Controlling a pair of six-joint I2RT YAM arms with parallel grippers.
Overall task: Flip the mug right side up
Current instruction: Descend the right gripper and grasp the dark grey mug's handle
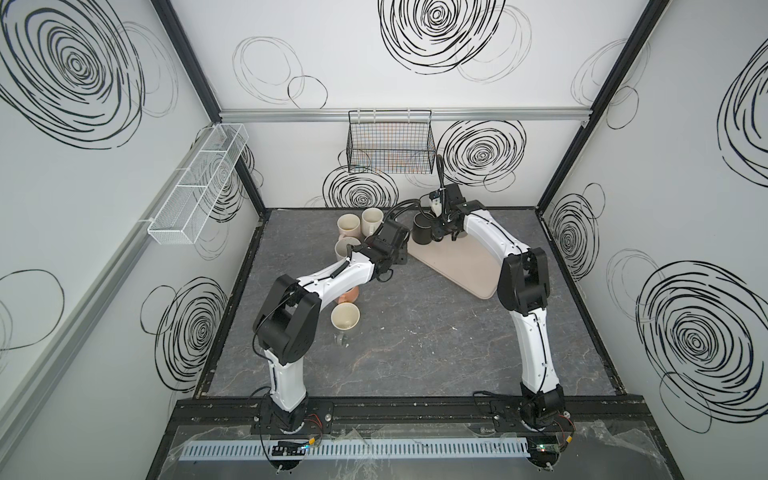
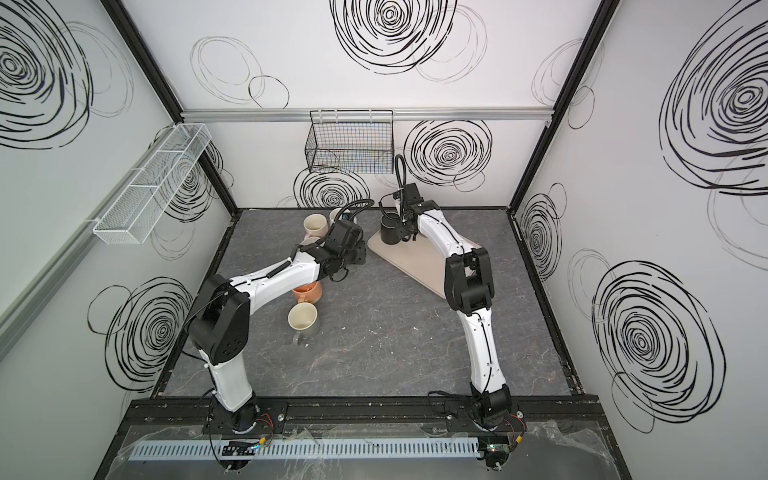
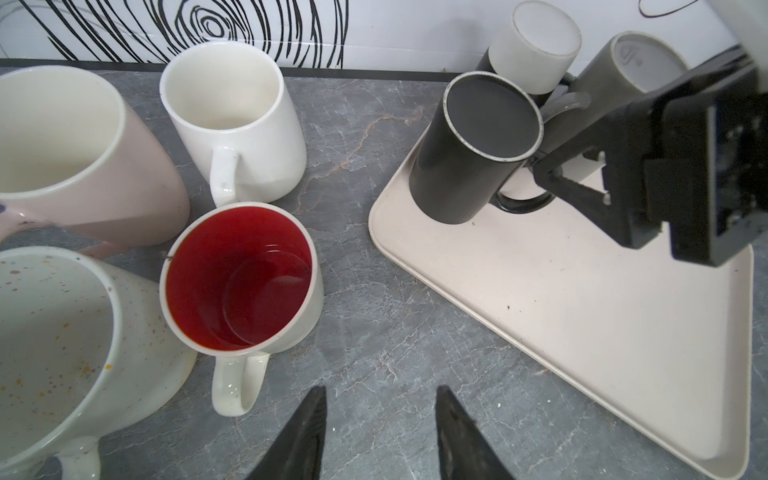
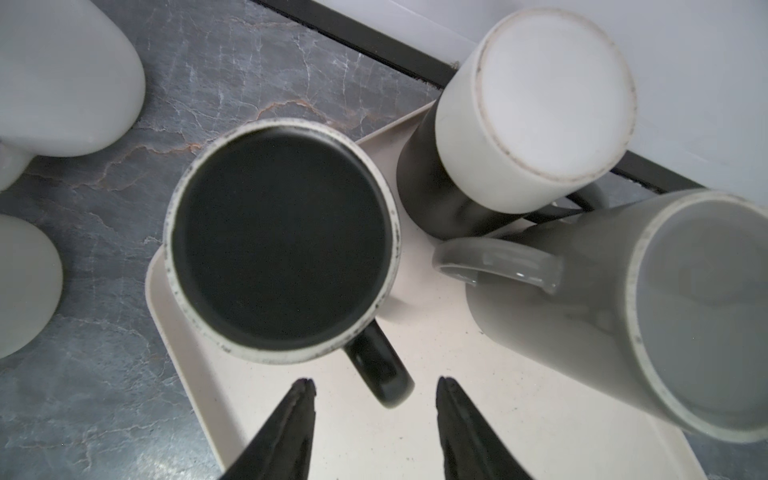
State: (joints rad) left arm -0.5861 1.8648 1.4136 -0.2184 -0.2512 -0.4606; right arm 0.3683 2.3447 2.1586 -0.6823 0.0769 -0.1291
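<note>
Arm point(image 1: 486, 241) arched forward, right tool point(image 4: 376, 384) (jaws apart) hangs over black mug point(image 4: 282, 245).

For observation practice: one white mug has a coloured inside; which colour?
Mug: red inside; left wrist view.

Three bottom-up mugs point(image 4: 282, 245) on one tray point(image 3: 582, 311), six upright mugs point(image 3: 237, 120) on table point(image 1: 415, 353) (orange one point(image 2: 309, 295) half hidden), two wire baskets point(image 1: 390, 141), two arms point(image 1: 332, 282).
</note>
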